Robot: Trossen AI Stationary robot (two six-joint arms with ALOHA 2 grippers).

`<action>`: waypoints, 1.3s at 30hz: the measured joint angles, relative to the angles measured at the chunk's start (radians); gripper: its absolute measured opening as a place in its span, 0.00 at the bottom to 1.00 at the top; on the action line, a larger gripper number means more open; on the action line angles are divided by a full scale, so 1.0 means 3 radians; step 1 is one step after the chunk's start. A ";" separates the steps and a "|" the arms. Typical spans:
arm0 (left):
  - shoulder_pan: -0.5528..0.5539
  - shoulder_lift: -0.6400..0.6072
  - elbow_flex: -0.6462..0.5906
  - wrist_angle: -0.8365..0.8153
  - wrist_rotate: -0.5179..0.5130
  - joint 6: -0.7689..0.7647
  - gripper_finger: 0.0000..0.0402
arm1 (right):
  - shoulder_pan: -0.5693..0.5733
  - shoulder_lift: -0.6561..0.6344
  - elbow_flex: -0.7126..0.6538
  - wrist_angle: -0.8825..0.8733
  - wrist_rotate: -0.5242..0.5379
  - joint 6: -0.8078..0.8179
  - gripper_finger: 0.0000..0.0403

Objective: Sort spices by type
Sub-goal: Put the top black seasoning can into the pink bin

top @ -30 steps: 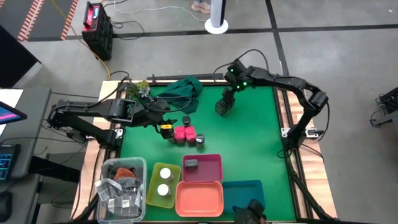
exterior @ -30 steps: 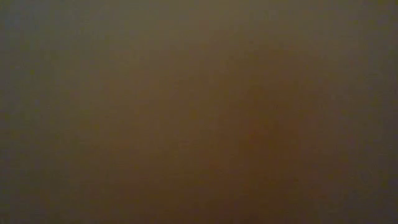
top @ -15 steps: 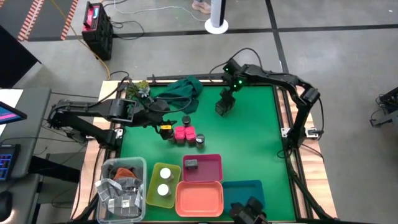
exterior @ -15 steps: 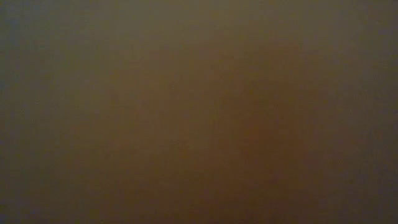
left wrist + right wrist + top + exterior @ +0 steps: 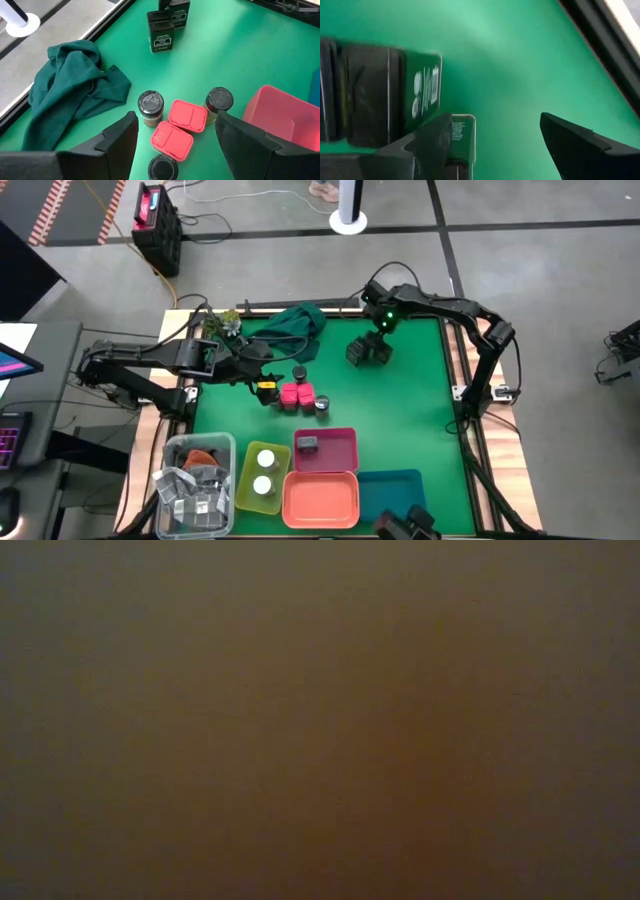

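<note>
**Asker:** What do we find changed since a second ago?

**Describer:** Only the right arm has shifted; its right gripper (image 5: 380, 338) now sits a little farther right, fingers spread wide, holding nothing, just beside two dark grey square boxes (image 5: 360, 351) standing upright with matte sides and printed labels. We see the left gripper (image 5: 262, 372) unmoved, fingers (image 5: 117, 137) apart and empty.

**Asker:** What lies nearest us, then farther off?

**Describer:** Nearest, smooth plastic trays: a yellow tray (image 5: 245, 480) holding two white-lidded round jars (image 5: 265, 459), a pink tray (image 5: 340, 450) holding one grey box (image 5: 307, 443), an orange tray (image 5: 322, 500) and a blue tray (image 5: 395, 490). Mid-table, two glossy bright pink blocks (image 5: 180, 125) with rounded corners touch each other, ringed by three dark round jars (image 5: 150, 102). Beyond them a soft, crumpled dark green cloth (image 5: 75, 90) lies heaped.

**Asker:** And the surface and room?

**Describer:** We see a flat green mat (image 5: 410, 420) framed in wood, then a grey concrete floor (image 5: 520, 250) with cables. Our low view shows only murky brown.
</note>
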 joint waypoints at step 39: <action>-0.0001 -0.0001 0.0001 -0.0013 0.0454 0.0008 0.63 | 0.0238 -0.1090 -0.1161 0.0351 -0.0086 -0.0208 0.98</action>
